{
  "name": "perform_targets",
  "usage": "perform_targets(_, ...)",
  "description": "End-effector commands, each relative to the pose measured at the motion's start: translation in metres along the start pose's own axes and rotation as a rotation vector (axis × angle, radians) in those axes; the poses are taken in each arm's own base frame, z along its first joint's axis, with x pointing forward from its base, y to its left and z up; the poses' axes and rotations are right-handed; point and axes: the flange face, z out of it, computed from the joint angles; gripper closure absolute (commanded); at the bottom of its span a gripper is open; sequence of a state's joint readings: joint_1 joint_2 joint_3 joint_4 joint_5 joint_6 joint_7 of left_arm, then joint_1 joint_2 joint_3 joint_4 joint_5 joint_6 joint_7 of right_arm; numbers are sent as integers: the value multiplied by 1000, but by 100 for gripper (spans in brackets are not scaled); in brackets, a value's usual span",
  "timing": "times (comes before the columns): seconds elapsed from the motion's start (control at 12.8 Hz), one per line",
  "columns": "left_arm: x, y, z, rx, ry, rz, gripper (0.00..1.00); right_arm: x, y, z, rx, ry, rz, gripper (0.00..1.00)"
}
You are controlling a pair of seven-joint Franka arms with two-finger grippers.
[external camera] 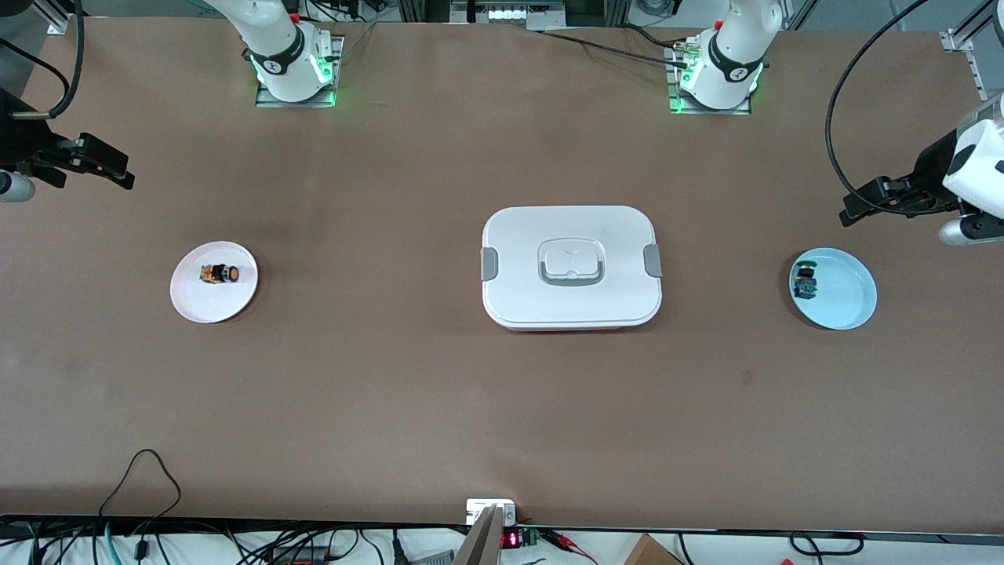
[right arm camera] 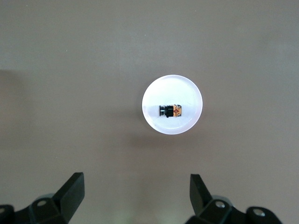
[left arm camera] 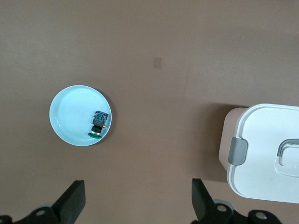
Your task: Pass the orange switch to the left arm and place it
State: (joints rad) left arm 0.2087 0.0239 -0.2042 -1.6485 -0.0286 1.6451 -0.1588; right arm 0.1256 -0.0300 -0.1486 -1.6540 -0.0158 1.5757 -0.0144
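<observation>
Looking down from the front camera, the orange switch (external camera: 219,274) lies on its side on a white plate (external camera: 196,302) toward the right arm's end of the table, the box (external camera: 571,265) sits shut at the table's middle, and a blue plate (external camera: 847,294) toward the left arm's end carries a blue switch (external camera: 805,282) near its rim. The right gripper (external camera: 110,169) hangs high over bare table at its own end, clear of the white plate; the left gripper (external camera: 863,205) hangs likewise over bare table at the other end, just off the blue plate. Neither holds anything. Through the left wrist camera, that gripper's two fingers (left arm camera: 74,201) stand wide apart with only table between them, the blue plate (left arm camera: 65,116) and its blue switch (left arm camera: 98,123) well below, and a corner of the box (left arm camera: 261,154) off to one side. Through the right wrist camera, the fingers (right arm camera: 72,189) are spread just as wide and empty, with the white plate (right arm camera: 187,95) and the orange switch (right arm camera: 170,111) ahead of them. By my reading the task has not begun: the pickup, the handover between arms clear of the box, and the placing, presumably onto the blue plate, all remain.
</observation>
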Motion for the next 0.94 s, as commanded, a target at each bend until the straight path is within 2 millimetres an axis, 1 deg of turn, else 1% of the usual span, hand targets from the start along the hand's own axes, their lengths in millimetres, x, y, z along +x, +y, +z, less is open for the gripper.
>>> perform_targets(0.0,1,0,-6,21,0,7,0,-5,-1,-6,1,-21,-7,0)
perform_targets(0.08,2,0,-6,21,0,7,0,-4,-1,-5,0,-27,-7,0)
perform_targets(0.23,2,0,-6,21,-1,7,0,-2,-3,-9,-1,-18,-10,0)
perform_targets(0.31,2,0,-6,21,-1,7,0,2,-2,-2,-2,-30,-8,0)
perform_targets(0.55,2,0,-6,21,-1,7,0,2,-1,0,-2,-39,-5,0)
perform_targets(0.78,2,0,-5,21,-1,7,0,14,-2,24,-9,-83,-5,0)
perform_targets(0.86,2,0,-5,21,-3,8,0,16,0,26,-16,-83,1,0)
